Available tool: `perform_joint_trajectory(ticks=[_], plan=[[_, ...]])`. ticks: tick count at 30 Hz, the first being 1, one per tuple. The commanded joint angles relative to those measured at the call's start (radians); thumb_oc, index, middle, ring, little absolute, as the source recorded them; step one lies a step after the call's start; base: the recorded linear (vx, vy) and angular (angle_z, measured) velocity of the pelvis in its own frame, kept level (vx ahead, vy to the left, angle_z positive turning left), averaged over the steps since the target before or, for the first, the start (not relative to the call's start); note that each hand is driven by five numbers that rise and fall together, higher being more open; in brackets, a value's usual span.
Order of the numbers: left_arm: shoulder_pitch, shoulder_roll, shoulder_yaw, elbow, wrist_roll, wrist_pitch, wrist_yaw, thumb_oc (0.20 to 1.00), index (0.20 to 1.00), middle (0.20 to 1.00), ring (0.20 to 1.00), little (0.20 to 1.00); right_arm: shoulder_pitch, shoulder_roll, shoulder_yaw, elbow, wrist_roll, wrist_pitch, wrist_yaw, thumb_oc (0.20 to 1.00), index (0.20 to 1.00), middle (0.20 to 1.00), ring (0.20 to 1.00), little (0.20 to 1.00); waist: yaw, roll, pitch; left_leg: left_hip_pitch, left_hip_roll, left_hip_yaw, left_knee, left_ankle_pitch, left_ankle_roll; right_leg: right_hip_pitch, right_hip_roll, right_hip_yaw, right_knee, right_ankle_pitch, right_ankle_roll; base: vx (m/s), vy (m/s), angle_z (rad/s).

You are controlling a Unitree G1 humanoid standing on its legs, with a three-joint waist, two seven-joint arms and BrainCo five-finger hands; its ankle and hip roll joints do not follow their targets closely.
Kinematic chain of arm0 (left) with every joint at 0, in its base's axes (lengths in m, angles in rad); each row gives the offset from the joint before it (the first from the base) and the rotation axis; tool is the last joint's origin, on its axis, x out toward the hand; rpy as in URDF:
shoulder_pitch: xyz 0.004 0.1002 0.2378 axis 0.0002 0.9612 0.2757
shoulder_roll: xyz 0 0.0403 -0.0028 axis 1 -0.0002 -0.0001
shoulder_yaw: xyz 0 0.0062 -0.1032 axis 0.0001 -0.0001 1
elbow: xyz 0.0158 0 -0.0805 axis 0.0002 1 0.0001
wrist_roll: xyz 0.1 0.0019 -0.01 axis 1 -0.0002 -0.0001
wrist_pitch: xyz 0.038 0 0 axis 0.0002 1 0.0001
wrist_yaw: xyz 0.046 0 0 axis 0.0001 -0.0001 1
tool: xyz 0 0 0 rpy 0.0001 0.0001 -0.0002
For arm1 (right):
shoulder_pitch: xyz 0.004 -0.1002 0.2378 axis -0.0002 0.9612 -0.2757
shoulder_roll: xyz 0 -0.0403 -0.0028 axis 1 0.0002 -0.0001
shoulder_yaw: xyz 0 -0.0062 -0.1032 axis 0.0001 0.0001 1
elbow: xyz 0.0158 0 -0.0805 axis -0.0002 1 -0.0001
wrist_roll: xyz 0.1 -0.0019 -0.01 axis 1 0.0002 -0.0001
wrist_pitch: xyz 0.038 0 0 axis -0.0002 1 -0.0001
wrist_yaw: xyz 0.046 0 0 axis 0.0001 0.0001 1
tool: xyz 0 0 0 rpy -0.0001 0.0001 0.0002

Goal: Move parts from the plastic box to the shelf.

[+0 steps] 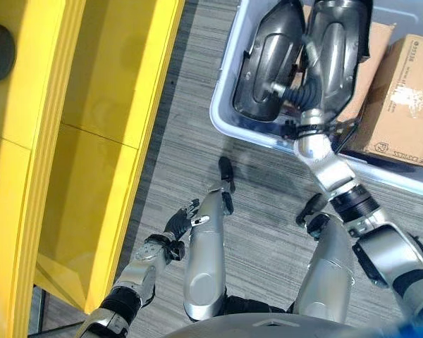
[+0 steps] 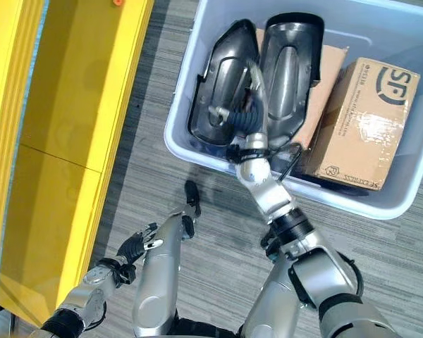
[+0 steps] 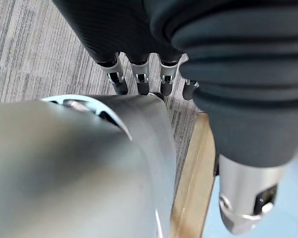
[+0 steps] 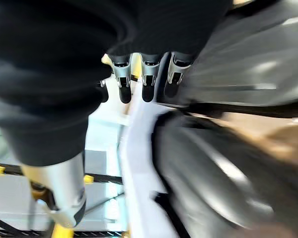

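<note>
Two dark moulded parts (image 2: 257, 81) lie side by side against the plastic box's (image 2: 180, 151) near-left wall, cardboard cartons (image 2: 356, 123) beside them. Right hand (image 2: 245, 113) reaches between them, fingers straight, nothing clasped. Risk: the glossy curved shells could slip from a shallow grasp. Left hand (image 1: 180, 222) hangs low near the yellow shelf (image 1: 106, 105), fingers relaxed.

- Cardboard box (image 2: 359, 127) in the plastic box (image 2: 381, 204): dark round logo on top w/ big letters, plus a small printed strip + hexagon mark along lower edge; too small to read.
- No other print legible.
</note>
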Motion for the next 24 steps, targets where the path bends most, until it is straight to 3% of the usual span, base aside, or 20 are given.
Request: perform_joint_trajectory(ticks=[1,6,10,12,13,14,16,17,19,24], plan=[[0.008,-0.055,-0.083,-0.033,0.011,-0.03,-0.002,1.0,1.0,1.0,1.0,1.0,-0.011,0.002,-0.025,0.002,-0.004,0.02,-0.062,1.0,1.0,1.0,1.0,1.0,0.014,0.01,-0.018,0.087,0.023,-0.002,-0.059,-0.065,-0.052,0.019,-0.032,-0.006,0.032,0.001,0.075,0.03,0.235,-0.13],[-0.02,-0.053,-0.094,-0.021,0.018,-0.032,0.013,1.0,1.0,1.0,1.0,1.0,0.016,0.014,-0.023,0.096,0.015,-0.021,-0.116,1.0,1.0,1.0,1.0,1.0,0.014,0.013,-0.018,0.134,-0.01,0.023,-0.07,-0.082,-0.027,0.091,-0.058,-0.005,-0.012,0.045,0.076,0.02,0.213,-0.21],[-0.008,-0.056,-0.091,-0.042,0.005,-0.017,0.055,1.0,1.0,1.0,1.0,1.0,0.025,0.032,-0.031,0.124,0.001,-0.033,-0.049,1.0,1.0,1.0,1.0,1.0,0.051,0.016,-0.018,0.184,-0.002,0.077,-0.111,-0.073,-0.027,0.131,-0.129,-0.115,-0.003,0.093,0.077,0.01,0.173,-0.35],[-0.011,-0.046,-0.09,-0.042,-0.013,-0.005,0.081,1.0,1.0,1.0,1.0,1.0,0.023,0.041,-0.009,0.11,-0.006,-0.004,-0.002,1.0,1.0,1.0,1.0,1.0,0.036,0.006,-0.018,0.21,-0.01,0.093,-0.133,-0.07,-0.027,0.132,-0.056,-0.114,0.003,0.052,0.078,0.06,0.0,-1.12],[-0.017,-0.038,-0.097,-0.04,-0.017,-0.003,0.095,1.0,1.0,1.0,1.0,1.0,0.025,0.046,0.015,0.102,0.014,0.027,0.024,1.0,1.0,1.0,1.0,1.0,0.017,-0.008,-0.018,0.221,-0.02,0.09,-0.145,-0.066,-0.033,0.128,0.028,-0.099,-0.042,0.045,0.073,0.08,-0.134,-0.68],[-0.023,-0.037,-0.113,-0.032,-0.02,-0.012,0.109,1.0,1.0,1.0,1.0,1.0,0.026,0.049,0.034,0.109,0.041,0.022,0.046,1.0,1.0,1.0,1.0,1.0,0.001,-0.02,-0.018,0.224,-0.035,0.082,-0.154,-0.064,-0.043,0.126,0.098,-0.089,-0.104,0.055,0.057,0.08,-0.182,-0.18],[-0.049,-0.037,-0.134,-0.02,-0.021,-0.032,0.131,1.0,1.0,1.0,1.0,1.0,0.01,0.046,0.056,0.135,0.043,0.022,0.086,1.0,1.0,1.0,1.0,1.0,-0.015,-0.026,-0.018,0.199,-0.052,0.072,-0.181,-0.032,-0.038,0.106,0.173,-0.073,-0.197,0.101,0.02,0.0,-0.176,0.28],[-0.052,-0.034,-0.14,-0.007,-0.02,-0.039,0.137,1.0,1.0,1.0,1.0,1.0,0.019,0.042,0.068,0.153,0.058,0.013,0.117,1.0,1.0,1.0,1.0,1.0,-0.021,-0.029,-0.018,0.222,-0.066,0.06,-0.18,-0.057,-0.043,0.138,0.172,-0.059,-0.203,0.075,0.029,-0.01,-0.192,0.38],[-0.084,-0.037,-0.134,0.013,-0.029,-0.063,0.148,1.0,1.0,1.0,1.0,1.0,0.003,0.029,0.094,0.173,0.067,0.0,0.149,1.0,1.0,1.0,1.0,1.0,-0.022,-0.028,-0.018,0.184,-0.073,0.046,-0.196,-0.014,-0.039,0.117,0.208,-0.051,-0.229,0.095,0.003,-0.05,-0.225,0.01],[-0.08,-0.025,-0.117,-0.006,-0.05,-0.052,0.118,1.0,1.0,1.0,1.0,1.0,-0.007,0.008,0.097,0.207,0.071,0.024,0.212,1.0,1.0,1.0,1.0,1.0,-0.025,-0.012,-0.018,0.191,-0.094,0.015,-0.187,-0.013,-0.05,0.137,0.223,-0.048,-0.26,0.095,-0.011,-0.02,-0.151,-0.06]])
